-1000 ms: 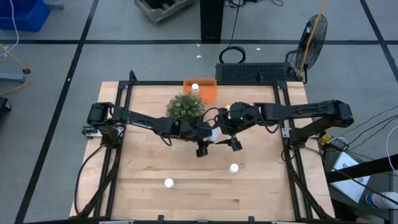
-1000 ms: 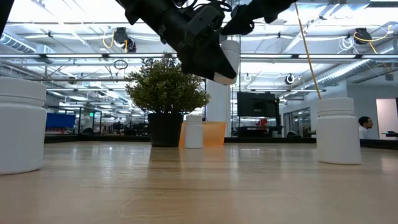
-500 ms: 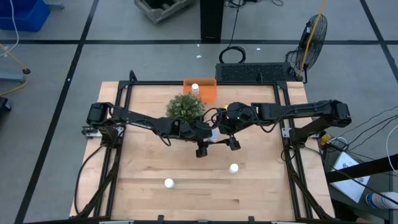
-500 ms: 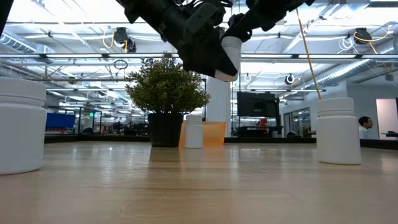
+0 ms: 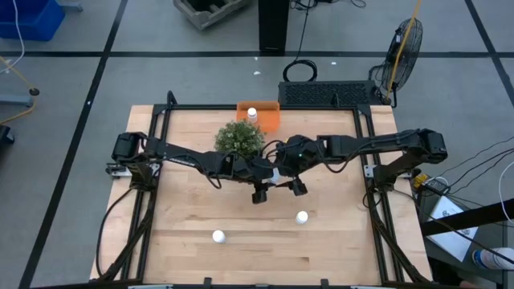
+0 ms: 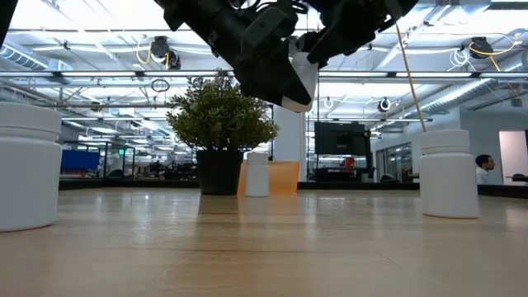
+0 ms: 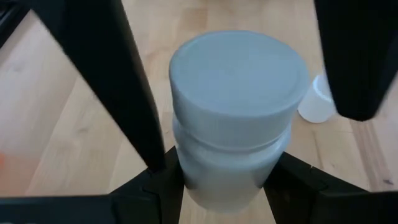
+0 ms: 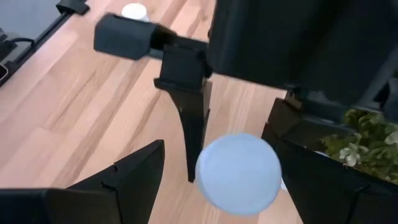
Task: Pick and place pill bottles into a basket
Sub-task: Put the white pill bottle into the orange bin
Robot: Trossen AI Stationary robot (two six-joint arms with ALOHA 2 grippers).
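Pill bottle (image 7: 233, 118), white and capped, sits clamped between the fingers of the left end effector (image 5: 265, 178), raised above the middle of the desk (image 5: 185, 217). Right end effector (image 5: 289, 178) hangs just beside it with its fingers spread apart; the bottle's cap lies between them in the right wrist view (image 8: 239, 172). Two further pill bottles stand on the desk nearer its front edge, one below the end effectors (image 5: 302, 217), one to their left (image 5: 218, 236). Beyond the end effectors a potted plant (image 5: 238, 137) stands beside the orange basket (image 5: 267, 118), which contains another bottle (image 5: 252, 113).
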